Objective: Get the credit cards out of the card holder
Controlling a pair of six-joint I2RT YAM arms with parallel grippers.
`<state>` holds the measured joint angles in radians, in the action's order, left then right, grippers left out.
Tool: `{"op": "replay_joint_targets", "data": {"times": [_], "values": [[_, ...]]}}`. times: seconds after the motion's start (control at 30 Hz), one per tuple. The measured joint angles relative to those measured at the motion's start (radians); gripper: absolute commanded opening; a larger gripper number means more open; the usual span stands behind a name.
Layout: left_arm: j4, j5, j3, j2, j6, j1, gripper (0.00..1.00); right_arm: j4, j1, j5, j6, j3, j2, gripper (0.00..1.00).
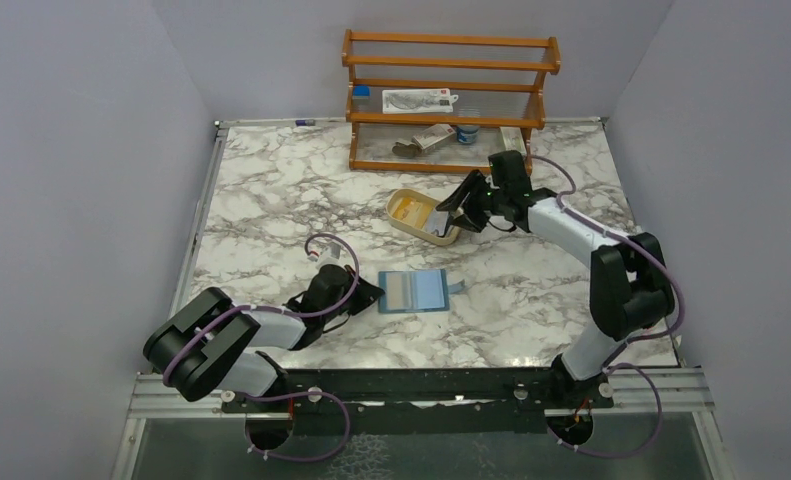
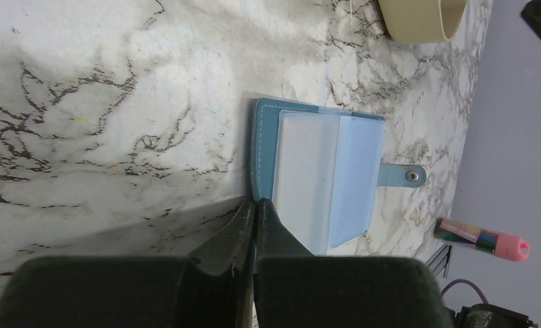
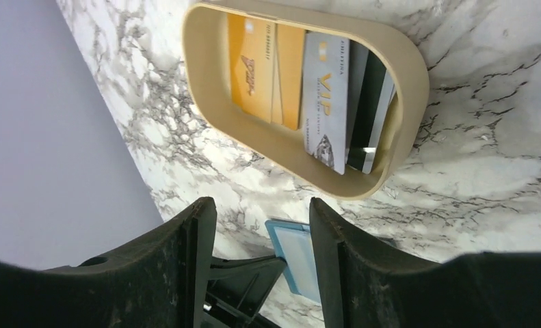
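On the marble table [image 1: 271, 190], you can see the card holder [image 1: 415, 291] lying open and flat near the middle, its pale blue inside facing up and its snap tab [image 2: 400, 175] pointing toward the right arm's side. Your left gripper [image 2: 255, 208] rests low on the tabletop at the holder's near left edge, its two fingers pinched shut on that edge; from the wrist view the tips sit right at the holder's teal border.

Farther back, an oval tan tray [image 3: 206, 96] stands between the holder and a wooden rack [image 1: 449, 100] at the far edge. Your right gripper [image 3: 260, 225] hangs just above the tray's right end with its fingers spread apart and nothing held between them. Inside the tray lie the credit cards [image 3: 327, 102]: a grey one printed "VIP" rests on top of darker ones toward one end, and a yellow-orange card [image 3: 264, 68] lies beside them. The cards lean against one another, overlapping.

Look in the left wrist view and you will find a pink-capped marker [image 2: 483, 239] lying on the table beyond the holder.
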<state>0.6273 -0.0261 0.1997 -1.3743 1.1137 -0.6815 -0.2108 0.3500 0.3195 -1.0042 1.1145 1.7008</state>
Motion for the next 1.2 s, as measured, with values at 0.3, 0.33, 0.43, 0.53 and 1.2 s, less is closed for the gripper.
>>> {"op": "replay_joint_targets", "data": {"times": [0.3, 0.33, 0.43, 0.53, 1.2], "values": [[-0.081, 0.01, 0.037, 0.056, -0.042, 0.001, 0.0, -0.033, -0.002, -0.014, 0.156, 0.003, -0.205, 0.61], [-0.113, 0.01, 0.056, 0.075, -0.056, 0.001, 0.0, -0.021, 0.001, 0.005, 0.194, -0.006, -0.223, 0.62], [-0.188, 0.01, 0.111, 0.116, -0.089, 0.001, 0.0, 0.004, 0.031, 0.045, 0.277, -0.039, -0.243, 0.62], [-0.286, 0.004, 0.188, 0.154, -0.129, 0.001, 0.0, 0.019, 0.106, 0.071, 0.354, -0.079, -0.243, 0.62], [-0.613, -0.116, 0.362, 0.156, -0.165, -0.109, 0.0, 0.193, 0.28, 0.163, 0.438, -0.2, -0.072, 0.62]]}}
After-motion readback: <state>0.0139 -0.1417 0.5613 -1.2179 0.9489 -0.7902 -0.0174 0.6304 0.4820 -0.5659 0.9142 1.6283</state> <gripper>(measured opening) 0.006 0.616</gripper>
